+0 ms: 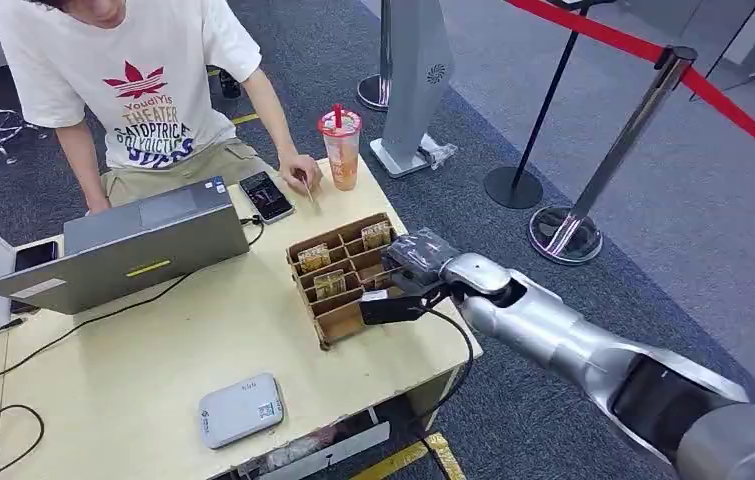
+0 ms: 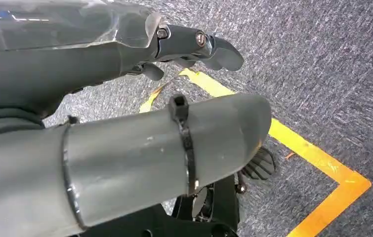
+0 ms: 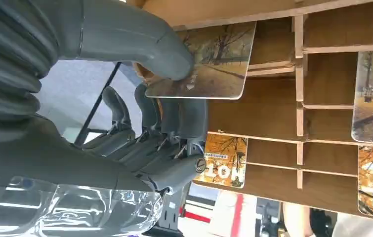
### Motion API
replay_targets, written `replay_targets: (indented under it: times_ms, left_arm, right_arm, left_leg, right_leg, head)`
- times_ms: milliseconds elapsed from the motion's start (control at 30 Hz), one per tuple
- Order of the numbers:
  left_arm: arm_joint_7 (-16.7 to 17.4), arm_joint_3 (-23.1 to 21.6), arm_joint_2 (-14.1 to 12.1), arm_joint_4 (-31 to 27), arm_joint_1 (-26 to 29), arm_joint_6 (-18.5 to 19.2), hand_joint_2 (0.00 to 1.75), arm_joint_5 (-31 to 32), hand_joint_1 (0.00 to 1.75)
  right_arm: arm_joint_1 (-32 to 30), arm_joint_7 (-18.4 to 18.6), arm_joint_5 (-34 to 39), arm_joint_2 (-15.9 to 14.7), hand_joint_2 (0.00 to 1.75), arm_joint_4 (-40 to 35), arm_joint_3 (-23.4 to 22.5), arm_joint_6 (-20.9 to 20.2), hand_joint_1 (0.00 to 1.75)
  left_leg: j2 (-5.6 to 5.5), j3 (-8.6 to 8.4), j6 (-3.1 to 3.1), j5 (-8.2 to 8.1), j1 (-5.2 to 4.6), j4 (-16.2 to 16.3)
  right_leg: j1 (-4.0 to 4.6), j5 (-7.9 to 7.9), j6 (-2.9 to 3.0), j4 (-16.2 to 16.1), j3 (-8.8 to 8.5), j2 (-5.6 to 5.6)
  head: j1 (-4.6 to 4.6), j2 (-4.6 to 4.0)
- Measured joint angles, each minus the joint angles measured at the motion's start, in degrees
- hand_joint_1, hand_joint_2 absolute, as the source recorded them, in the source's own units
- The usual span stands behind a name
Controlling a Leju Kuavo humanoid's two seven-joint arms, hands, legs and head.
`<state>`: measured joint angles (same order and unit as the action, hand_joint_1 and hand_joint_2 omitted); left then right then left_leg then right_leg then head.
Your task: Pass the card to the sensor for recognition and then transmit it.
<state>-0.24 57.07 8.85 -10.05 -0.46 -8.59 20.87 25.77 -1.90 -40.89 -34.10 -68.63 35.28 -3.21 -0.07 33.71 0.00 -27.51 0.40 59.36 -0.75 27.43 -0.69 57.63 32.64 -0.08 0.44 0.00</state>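
Right wrist view has the right hand [image 3: 140, 98] pinching a landscape-printed card [image 3: 209, 59] thumb-to-fingers over the brown cardboard divider rack [image 3: 273, 118], so snagging a partition could tug it loose; left hand [image 2: 194, 44] looks curled, empty.

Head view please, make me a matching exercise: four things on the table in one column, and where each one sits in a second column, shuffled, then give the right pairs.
Things
1. laptop
2. drink cup
3. white card reader
4. card

Places
A. near table edge, closest to the robot
B. far corner of the table, beside the person's hand
C. pinched in the right hand at the cardboard rack
D. in front of the seated person, lid open

Pairs: 1-D, 2-B, 3-A, 4-C
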Motion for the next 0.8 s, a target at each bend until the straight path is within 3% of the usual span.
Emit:
replay_targets:
  times_ms: [333,800]
  left_arm:
    - [0.0,0.0,0.0,0.0,-0.1,0.0,0.00,0.2,0.00]
    - [0.0,0.0,0.0,0.0,-0.7,0.2,0.00,0.3,0.00]
  right_arm:
    - [3.8,-1.3,4.5,-1.2,1.75,-0.6,0.0,-5.3,1.47]
    - [9.1,-1.7,8.7,-2.9,1.75,-2.8,0.0,-7.4,1.45]
  left_leg:
    - [0.01,0.01,0.02,0.01,-0.01,0.0]
    - [0.00,0.02,0.02,0.02,0.00,0.0]
  right_leg:
    - [-0.01,0.00,0.00,0.0,0.00,-0.01]
    - [0.00,0.00,0.00,0.0,0.00,-0.01]
  head:
    - [0.02,0.00]
    - [0.00,0.00]
